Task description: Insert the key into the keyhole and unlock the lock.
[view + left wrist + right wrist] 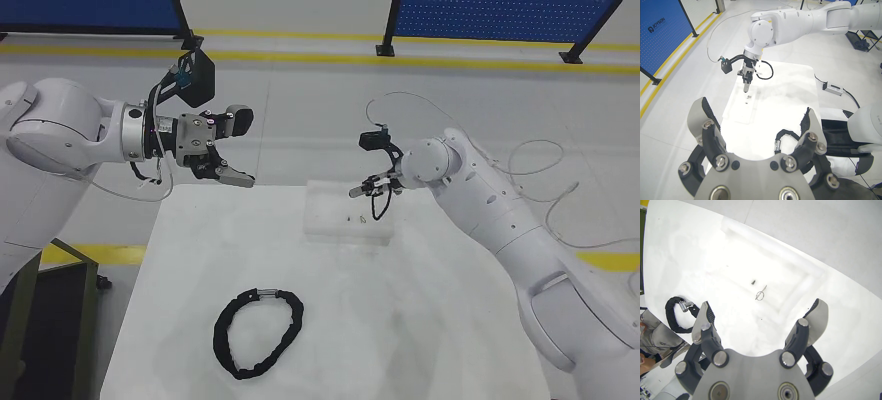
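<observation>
We see right claw (761, 302) wide open, empty, above key (760, 294) lying flat in clear tray (330, 215), table's 12 o'clock. Left claw (755, 103) open, empty, 10 o'clock. Lock (294, 318) near 7 o'clock. We fear thin key skidding on slick tray, pinch missing.

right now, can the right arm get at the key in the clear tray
Probably yes. The right gripper hangs open above the key, which lies flat in the clear tray with nothing over it. Because it lies flat, pinching it may be fiddly.
</observation>
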